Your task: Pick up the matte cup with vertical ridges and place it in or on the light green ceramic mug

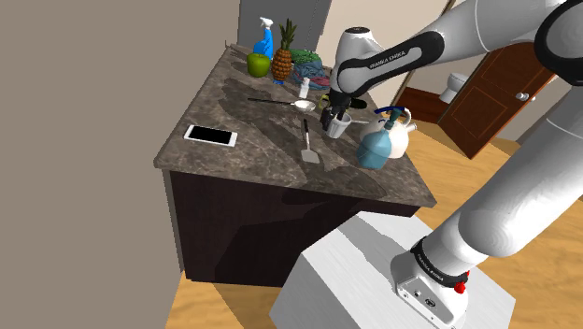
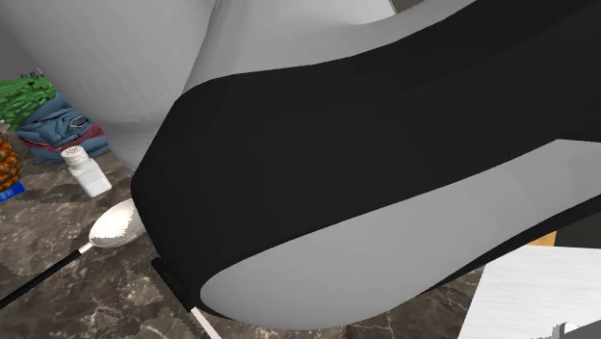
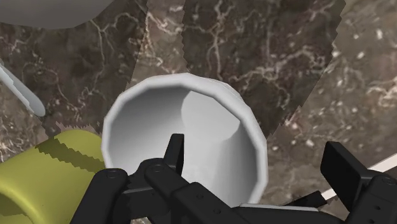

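Okay, shoulder view: the gripper (image 1: pixel 334 120) hangs right at the white cup (image 1: pixel 339 128), which stands on the dark marble counter (image 1: pixel 262 154). The spatula (image 1: pixel 309 145) lies just beside the cup, the blue spray bottle (image 1: pixel 376 148) is far from it, and the phone (image 1: pixel 210 135) is well apart from it. Second exterior view: the arm (image 2: pixel 385 154) blocks most; a shaker (image 2: pixel 85 169) and a spoon (image 2: pixel 116 224) are on the counter. Wrist view: the claw is wide. One of the fingers (image 3: pixel 173 149) is inside the cup's faceted rim; the other is outside and clear of the wall, so the cup is not clasped. A yellow-green mug (image 3: pixel 54 168) is just beside the cup.
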{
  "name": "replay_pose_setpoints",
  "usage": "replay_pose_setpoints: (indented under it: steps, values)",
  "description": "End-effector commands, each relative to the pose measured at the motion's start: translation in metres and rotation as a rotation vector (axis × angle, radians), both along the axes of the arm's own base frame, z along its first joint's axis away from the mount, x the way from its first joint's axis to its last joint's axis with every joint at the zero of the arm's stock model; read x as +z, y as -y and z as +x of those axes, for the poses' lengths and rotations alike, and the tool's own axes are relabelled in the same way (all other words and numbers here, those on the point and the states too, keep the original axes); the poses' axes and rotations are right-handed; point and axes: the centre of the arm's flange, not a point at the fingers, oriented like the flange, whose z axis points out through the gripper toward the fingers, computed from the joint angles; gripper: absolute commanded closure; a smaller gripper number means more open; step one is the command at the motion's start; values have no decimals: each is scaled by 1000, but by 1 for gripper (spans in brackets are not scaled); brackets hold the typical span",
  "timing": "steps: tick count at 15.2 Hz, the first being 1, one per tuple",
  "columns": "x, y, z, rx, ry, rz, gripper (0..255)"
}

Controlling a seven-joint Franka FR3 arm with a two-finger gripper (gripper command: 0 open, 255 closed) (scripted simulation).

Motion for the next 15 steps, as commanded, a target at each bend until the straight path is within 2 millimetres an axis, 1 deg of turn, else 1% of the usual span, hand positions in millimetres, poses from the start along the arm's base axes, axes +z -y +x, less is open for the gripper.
replay_pose_setpoints:
  steps: [1,2,11,15]
  values:
    - [0,0,0,0,0,0,0]
    - [0,0,0,0,0,0,255]
    - [0,0,0,0,0,0,255]
    - [21,0,0,0,0,0,255]
